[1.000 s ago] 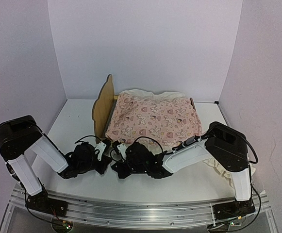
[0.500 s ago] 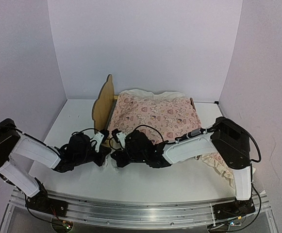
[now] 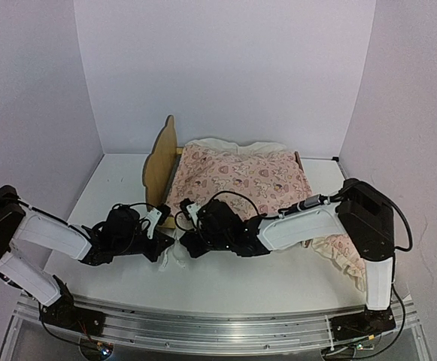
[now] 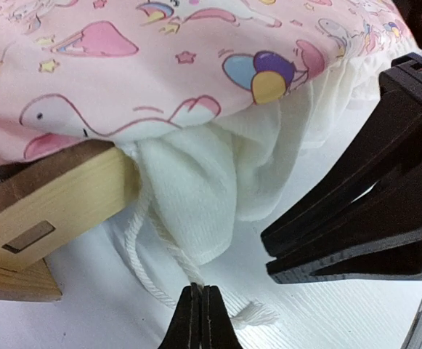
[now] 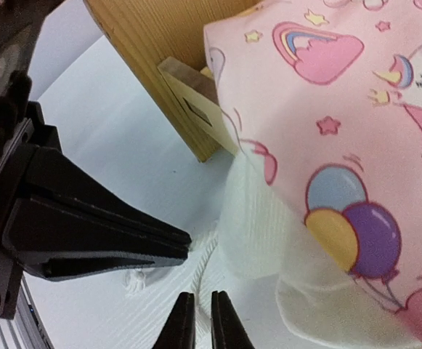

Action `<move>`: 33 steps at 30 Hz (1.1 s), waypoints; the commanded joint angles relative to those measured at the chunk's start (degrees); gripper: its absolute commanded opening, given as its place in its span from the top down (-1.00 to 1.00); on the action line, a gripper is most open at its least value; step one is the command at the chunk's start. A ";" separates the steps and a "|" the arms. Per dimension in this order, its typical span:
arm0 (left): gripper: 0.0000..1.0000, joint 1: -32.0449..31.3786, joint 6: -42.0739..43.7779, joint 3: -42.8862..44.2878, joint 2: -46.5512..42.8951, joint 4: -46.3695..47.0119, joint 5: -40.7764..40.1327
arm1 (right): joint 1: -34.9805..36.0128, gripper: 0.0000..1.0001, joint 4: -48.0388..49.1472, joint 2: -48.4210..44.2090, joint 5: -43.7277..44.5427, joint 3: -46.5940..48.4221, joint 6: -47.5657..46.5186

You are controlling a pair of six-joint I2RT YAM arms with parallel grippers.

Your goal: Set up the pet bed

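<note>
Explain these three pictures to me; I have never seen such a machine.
Two robot arms are bolted to a white table, each ending in two-fingered jaws. The wide picture comes from a fixed camera above and behind them, showing the left arm and right arm. Each close-up comes from a camera on one wrist. On the table stands a small pale-wood pet bed with an ear-shaped headboard, covered by a pink printed quilt; a ruffled pink pillow lies to its right. In the left wrist picture the left jaws are shut, pinching a white cord that hangs beside white fabric at the bed's corner. The right jaws stand slightly apart, holding nothing.
</note>
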 commanded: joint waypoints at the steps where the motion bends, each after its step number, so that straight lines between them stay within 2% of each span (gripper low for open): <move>1: 1.00 0.09 -4.32 1.59 2.44 0.87 0.41 | 1.59 0.53 -0.72 -1.24 -0.53 -1.37 -4.06; 5: 1.00 0.50 -6.08 1.24 3.18 -0.44 -0.13 | 2.31 0.17 -0.75 3.11 -1.03 0.93 -9.08; 8: 1.00 0.58 -5.88 1.12 2.98 -0.30 -0.24 | 2.49 0.10 -0.81 5.88 -3.28 2.39 -10.83; 12: 1.00 0.67 -5.79 0.99 2.90 -0.19 -0.41 | 3.18 0.13 -2.33 8.38 -3.11 3.15 -12.60; 14: 1.00 0.67 -5.96 0.93 2.83 0.09 -0.19 | 3.70 0.24 -3.99 9.55 -2.07 3.67 -13.85; 18: 1.00 0.63 -6.18 0.69 3.00 1.40 1.07 | 4.72 0.82 -7.04 10.42 2.02 4.06 -14.95; 20: 1.00 0.61 -5.92 0.30 3.44 4.26 3.24 | 4.84 0.97 -7.00 9.53 2.36 3.28 -14.03; 22: 0.96 0.60 -5.22 0.06 4.11 6.80 7.15 | 4.83 1.00 -6.51 8.06 0.99 2.27 -13.33; 25: 0.58 0.66 -4.58 0.67 4.13 7.05 10.19 | 4.69 1.00 -2.20 5.76 -3.38 -0.25 -11.49; 29: 0.46 2.40 -3.87 2.77 1.03 -1.62 7.15 | 3.25 1.00 6.05 4.54 -7.88 -4.01 -6.93; 33: 0.26 3.75 -3.52 3.08 -3.46 -7.02 9.18 | 2.22 1.00 9.59 4.63 -8.87 -5.52 -5.40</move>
